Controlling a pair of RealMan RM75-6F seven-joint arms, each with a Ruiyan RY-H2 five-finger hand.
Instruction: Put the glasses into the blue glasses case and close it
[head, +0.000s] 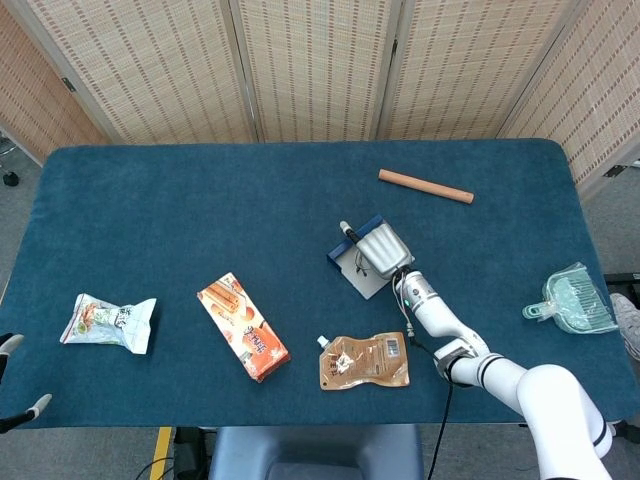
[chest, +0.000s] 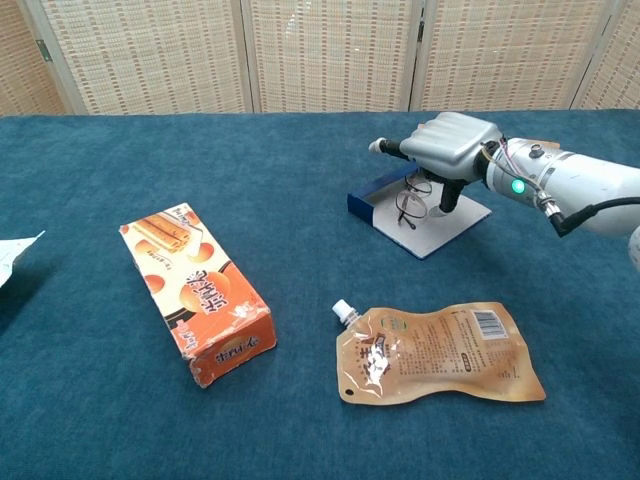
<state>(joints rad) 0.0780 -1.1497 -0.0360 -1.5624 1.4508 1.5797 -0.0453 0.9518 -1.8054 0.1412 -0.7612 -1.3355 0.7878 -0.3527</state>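
Observation:
The blue glasses case (chest: 366, 203) lies open right of the table's middle, its grey lid (chest: 445, 230) flat on the cloth. My right hand (chest: 450, 146) hovers over it and the thin-framed glasses (chest: 413, 199) lie in the open case. In the head view the same hand (head: 382, 246) covers most of the case (head: 342, 252), and the glasses (head: 356, 263) show at its left edge. Only spread fingertips of my left hand (head: 22, 410) show at the bottom left corner, holding nothing.
An orange snack box (chest: 200, 295) lies left of centre and a brown spouted pouch (chest: 435, 352) lies in front of the case. A wooden rod (head: 425, 186) lies at the back. A green dustpan (head: 575, 302) sits far right, a snack bag (head: 110, 322) far left.

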